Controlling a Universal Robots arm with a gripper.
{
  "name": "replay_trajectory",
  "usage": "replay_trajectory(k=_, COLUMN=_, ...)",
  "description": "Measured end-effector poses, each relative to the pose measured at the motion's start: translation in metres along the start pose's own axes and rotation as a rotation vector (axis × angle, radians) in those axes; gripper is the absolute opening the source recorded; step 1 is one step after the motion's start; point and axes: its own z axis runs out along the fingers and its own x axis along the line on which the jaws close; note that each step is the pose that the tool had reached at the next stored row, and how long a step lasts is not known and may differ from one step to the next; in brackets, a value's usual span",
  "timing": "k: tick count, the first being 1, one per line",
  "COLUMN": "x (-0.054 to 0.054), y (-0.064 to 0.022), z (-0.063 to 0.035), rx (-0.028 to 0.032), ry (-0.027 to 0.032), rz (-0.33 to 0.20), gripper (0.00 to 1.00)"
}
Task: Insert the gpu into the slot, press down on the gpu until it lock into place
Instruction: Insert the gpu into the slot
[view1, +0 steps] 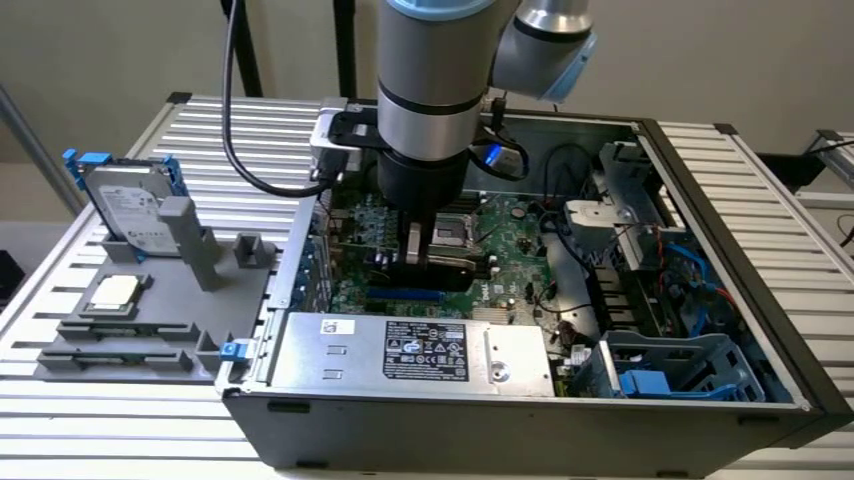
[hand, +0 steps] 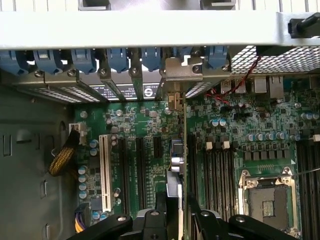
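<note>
Here, the single pincer (view1: 430, 262) stands spread astride the one gpu (hand: 175, 182), which is held upright on edge just above the lone blue slot (view1: 404, 297) of the motherboard (hand: 145, 120), inside the open case (view1: 534, 430). Insertion is not done yet. The pressing step is still to come, and locking likely calls for a straight, even downward push.
</note>
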Motion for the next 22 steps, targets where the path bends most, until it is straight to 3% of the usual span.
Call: replay_trajectory(k=22, x=-0.0021, y=0.0002, z=0.0030, rx=-0.0023, ry=0.0029, rz=-0.028, gripper=0.26)
